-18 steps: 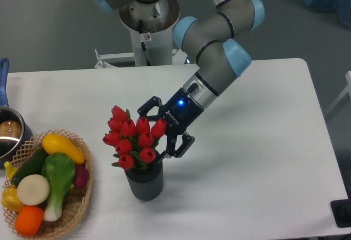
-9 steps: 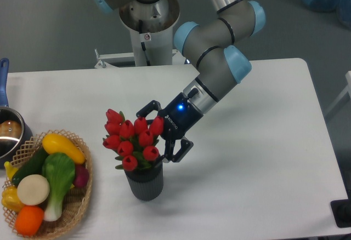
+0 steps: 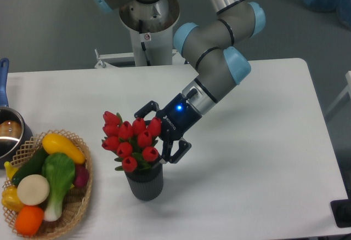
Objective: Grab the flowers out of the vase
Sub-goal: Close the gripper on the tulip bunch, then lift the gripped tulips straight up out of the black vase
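Observation:
The flowers (image 3: 127, 138), a bunch of red tulip buds with green leaves, stand in the dark grey ribbed vase (image 3: 145, 184) near the table's front centre. Their stems are hidden inside the vase. My gripper (image 3: 152, 135) reaches in from the right at the height of the buds. It is open, with one finger behind the bunch and the other in front of it, just above the vase's rim. The right-hand buds sit between the fingers, and I cannot tell whether either finger touches them.
A wicker basket (image 3: 82, 201) of toy vegetables sits at the front left, close to the vase. A metal pot (image 3: 8, 136) with a blue handle stands at the left edge. The arm's base column (image 3: 148, 26) rises behind the table.
The gripper has slid a little left and down around the bunch. The flowers have leaned slightly to the left. The vase has not moved.

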